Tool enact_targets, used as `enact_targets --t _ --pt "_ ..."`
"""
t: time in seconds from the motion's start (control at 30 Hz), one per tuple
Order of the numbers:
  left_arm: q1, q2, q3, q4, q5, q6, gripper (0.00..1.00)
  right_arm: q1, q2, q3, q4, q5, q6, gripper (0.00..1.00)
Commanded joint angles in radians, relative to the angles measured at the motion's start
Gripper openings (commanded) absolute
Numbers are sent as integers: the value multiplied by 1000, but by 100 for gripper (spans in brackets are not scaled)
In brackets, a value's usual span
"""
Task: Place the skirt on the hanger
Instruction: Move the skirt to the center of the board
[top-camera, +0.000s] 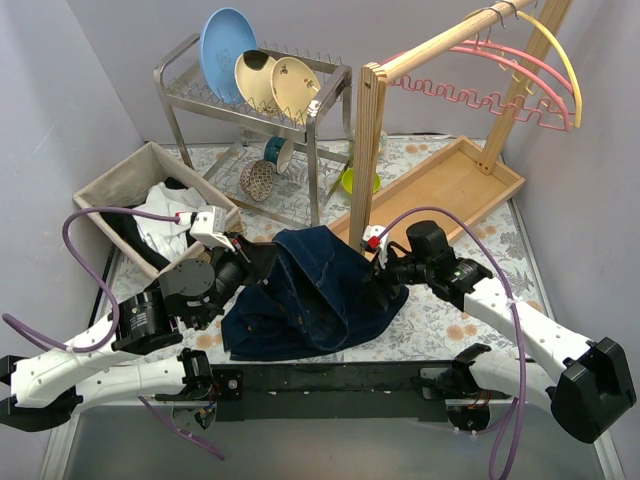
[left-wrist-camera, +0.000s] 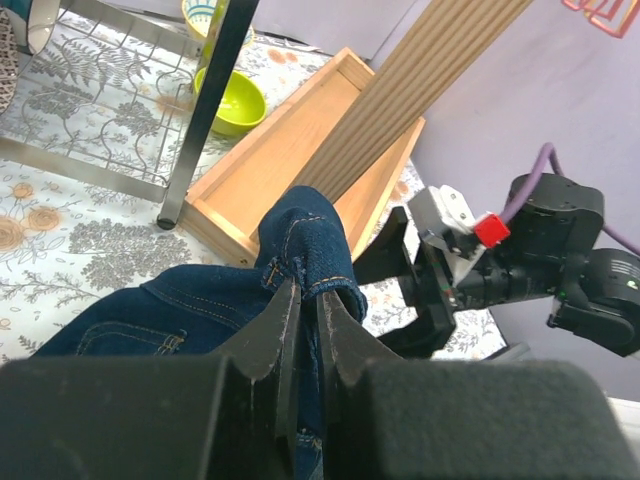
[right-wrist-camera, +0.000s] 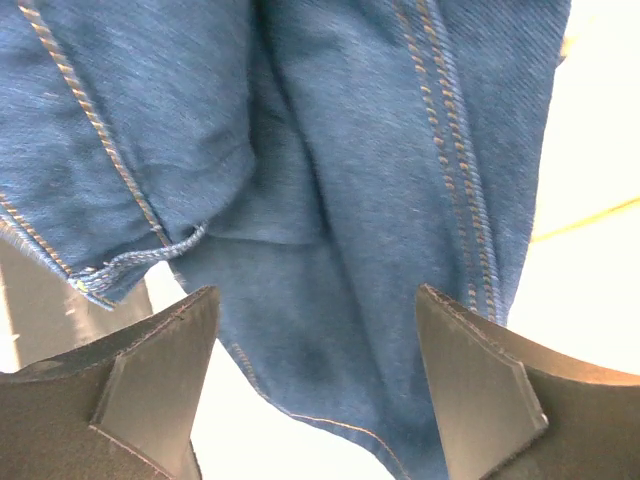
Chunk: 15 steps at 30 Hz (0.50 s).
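Note:
A dark blue denim skirt lies bunched on the table between the two arms, with one fold lifted. My left gripper is shut on that raised fold, and in the left wrist view its fingers pinch the hem of the skirt. From the right, my right gripper stands open against the skirt. In the right wrist view the denim hangs between its spread fingers. Pink hangers and a yellow hanger hang on the wooden rail at the back right.
The wooden rack's post and tray base stand just behind the skirt. A metal dish rack with plates and cups is at the back, with a green bowl beside it. A fabric bin of clothes sits at left.

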Motion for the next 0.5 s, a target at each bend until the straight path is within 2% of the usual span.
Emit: enact_targets --t 0.0,0.13,0.27,0.37,0.4,0.47 --pt "6 -3 -5 66 -58 -19 0 12 2 -13 -38 -170 -14 83" --pt "6 16 12 77 -70 -16 0 53 20 1 -58 -295 -34 82" --pt "6 37 12 92 -82 -19 0 102 -3 49 -87 -355 -60 88" --pt "6 60 19 105 -101 -22 0 148 -13 46 -46 -252 -20 90" --pt "6 66 24 108 -105 -24 0 159 -6 32 -6 -155 1 91" --pt "4 79 33 128 -113 -21 0 162 14 26 24 -82 56 91"
